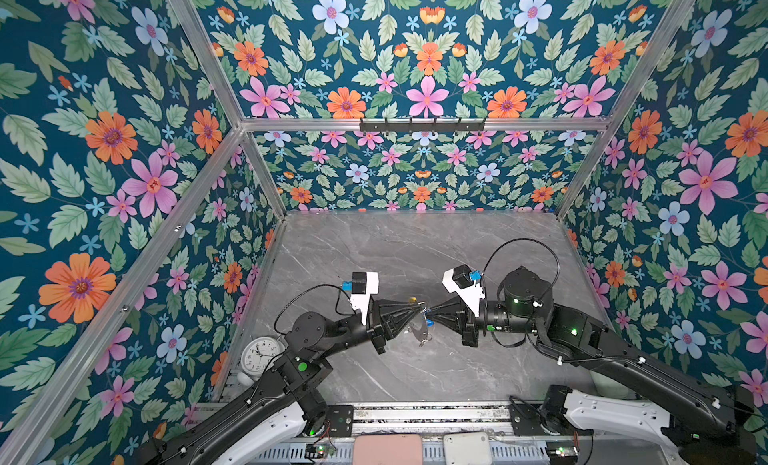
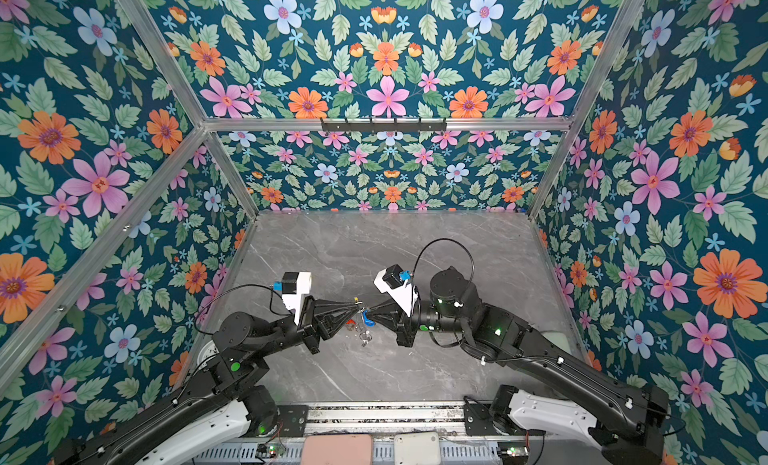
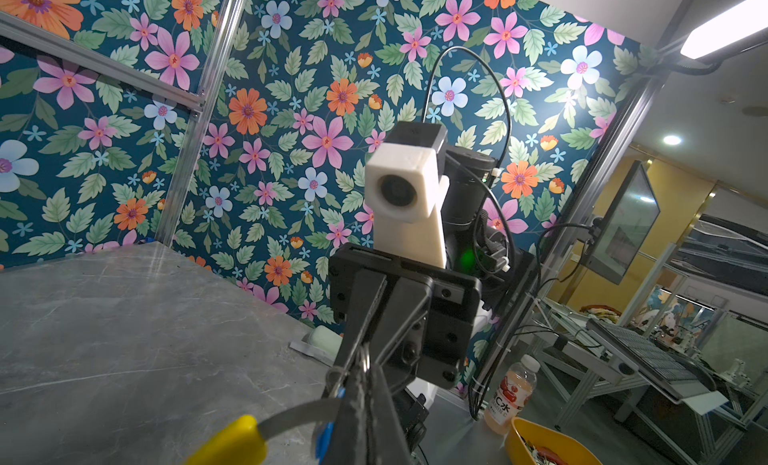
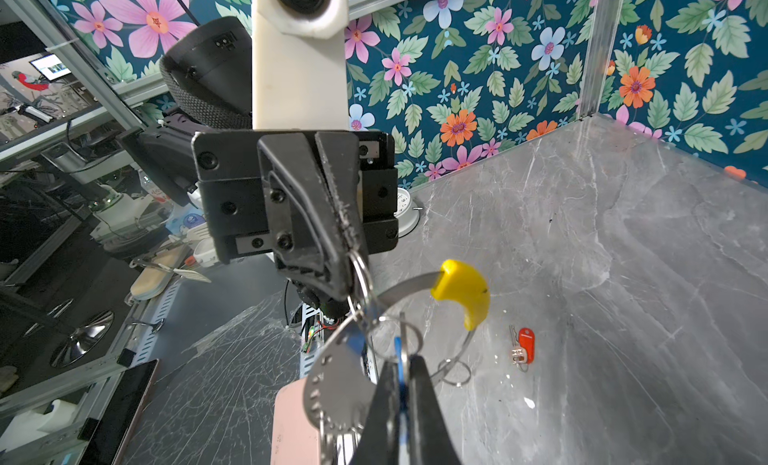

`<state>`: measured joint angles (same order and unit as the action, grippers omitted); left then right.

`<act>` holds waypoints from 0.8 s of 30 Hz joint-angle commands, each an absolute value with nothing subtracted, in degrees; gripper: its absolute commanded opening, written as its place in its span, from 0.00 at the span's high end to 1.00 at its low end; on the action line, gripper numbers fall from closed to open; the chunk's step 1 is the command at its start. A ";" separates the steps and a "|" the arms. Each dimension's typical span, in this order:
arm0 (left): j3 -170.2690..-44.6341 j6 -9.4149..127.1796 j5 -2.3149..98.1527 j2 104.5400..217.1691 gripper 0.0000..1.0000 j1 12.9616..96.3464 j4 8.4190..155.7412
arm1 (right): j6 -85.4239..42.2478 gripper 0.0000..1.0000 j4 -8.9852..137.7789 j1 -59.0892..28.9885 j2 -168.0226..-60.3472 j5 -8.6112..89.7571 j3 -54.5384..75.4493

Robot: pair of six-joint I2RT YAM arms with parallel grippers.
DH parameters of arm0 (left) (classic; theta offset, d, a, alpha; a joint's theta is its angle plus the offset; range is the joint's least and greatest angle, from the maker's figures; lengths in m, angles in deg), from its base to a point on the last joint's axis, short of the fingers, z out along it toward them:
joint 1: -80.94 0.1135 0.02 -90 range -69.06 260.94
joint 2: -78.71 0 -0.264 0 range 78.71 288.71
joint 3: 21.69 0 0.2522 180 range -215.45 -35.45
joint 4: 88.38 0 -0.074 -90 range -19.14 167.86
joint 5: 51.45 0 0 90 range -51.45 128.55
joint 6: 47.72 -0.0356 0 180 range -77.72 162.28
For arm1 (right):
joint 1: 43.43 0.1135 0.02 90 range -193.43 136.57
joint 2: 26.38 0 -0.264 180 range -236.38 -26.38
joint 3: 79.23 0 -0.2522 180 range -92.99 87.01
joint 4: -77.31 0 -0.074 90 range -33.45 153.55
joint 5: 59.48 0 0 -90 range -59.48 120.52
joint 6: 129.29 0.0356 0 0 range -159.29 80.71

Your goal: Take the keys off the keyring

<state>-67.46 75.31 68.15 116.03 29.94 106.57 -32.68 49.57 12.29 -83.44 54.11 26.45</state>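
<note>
Keyring (image 4: 409, 285), a large thin grey-silver ring with one yellow arc segment (image 4: 461, 290), is held in the air above the grey marble-patterned table (image 4: 623, 255). It is pinched at its rim by the left gripper (image 4: 352, 267), whose jaws are pressed together on a small wire loop. The tiny key with the blue plastic tag (image 4: 397, 348) appears to be attached to the keyring and is clamped between the closed jaws of the right gripper (image 4: 402, 361). The tiny key with the red plastic tag (image 4: 524, 345) is seen lying flat on the table below the keyring, well apart from it, so that half is judged done. Only the blue-tagged one is left to be worked off.
</note>
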 commanded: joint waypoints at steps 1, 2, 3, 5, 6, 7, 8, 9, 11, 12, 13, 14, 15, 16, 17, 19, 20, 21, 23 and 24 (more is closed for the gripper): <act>-67.19 75.34 67.33 115.49 1.00 29.97 110.64 | -33.64 1.00 48.44 12.55 -83.77 55.54 25.85; -67.18 75.37 67.38 115.37 1.00 29.97 110.79 | -33.79 1.00 48.05 12.68 -83.99 55.80 25.62; -67.03 75.32 67.40 115.29 1.00 29.97 111.03 | -33.91 1.00 47.79 12.74 -84.23 56.21 25.45; -66.68 75.50 67.59 115.36 1.00 29.97 111.97 | -34.31 1.00 47.04 13.15 -84.97 56.71 24.93; -66.48 75.54 67.80 115.46 1.00 29.97 112.57 | -34.58 1.00 46.72 13.40 -85.38 56.71 24.71; -66.35 75.65 67.76 115.47 1.00 29.97 112.87 | -34.74 1.00 46.51 13.67 -85.67 56.71 24.52; -66.15 75.83 67.77 115.51 1.00 29.99 113.37 | -34.93 1.00 46.42 13.86 -86.00 56.88 24.35; -65.91 76.02 67.90 115.60 1.00 29.97 114.16 | -34.98 1.00 46.40 14.04 -86.22 57.12 24.26; -65.77 76.20 67.98 115.71 1.00 29.97 114.81 | -35.05 1.00 46.27 14.21 -86.73 57.65 24.13; -65.64 76.33 67.99 115.84 1.00 29.97 115.22 | -35.04 1.00 46.32 14.23 -86.84 57.84 23.99; -65.51 76.38 68.16 115.96 1.00 29.97 115.61 | -35.11 1.00 46.24 14.35 -86.96 58.06 23.86; -65.36 76.46 68.14 116.03 1.00 29.97 115.92 | -35.13 1.00 46.25 14.38 -87.10 58.28 23.76; -65.25 76.63 68.24 116.02 1.00 29.97 116.38 | -35.11 1.00 46.23 14.40 -87.25 58.56 23.73; -65.12 76.77 68.49 116.11 1.00 29.97 116.83 | -35.11 1.00 46.28 14.55 -87.38 58.72 23.65; -65.07 76.88 68.51 116.23 1.00 29.97 117.05 | -35.23 1.00 46.23 14.65 -87.54 58.89 23.65; -64.90 77.16 68.75 116.44 1.00 29.97 117.95 | -35.24 1.00 46.23 14.73 -87.90 59.00 23.55; -64.80 77.38 68.79 116.67 1.00 29.97 118.26 | -35.23 1.00 46.31 14.80 -87.99 59.06 23.46; -64.81 77.55 69.08 116.83 1.00 29.97 118.55 | -35.14 1.00 46.52 14.84 -88.02 59.18 23.55; -64.81 77.69 69.30 117.12 1.00 30.01 118.80 | -35.03 1.00 46.74 14.77 -87.97 59.17 23.57; -64.80 77.70 69.32 117.18 1.00 29.97 118.81 | -34.99 1.00 46.82 14.77 -88.00 59.01 23.63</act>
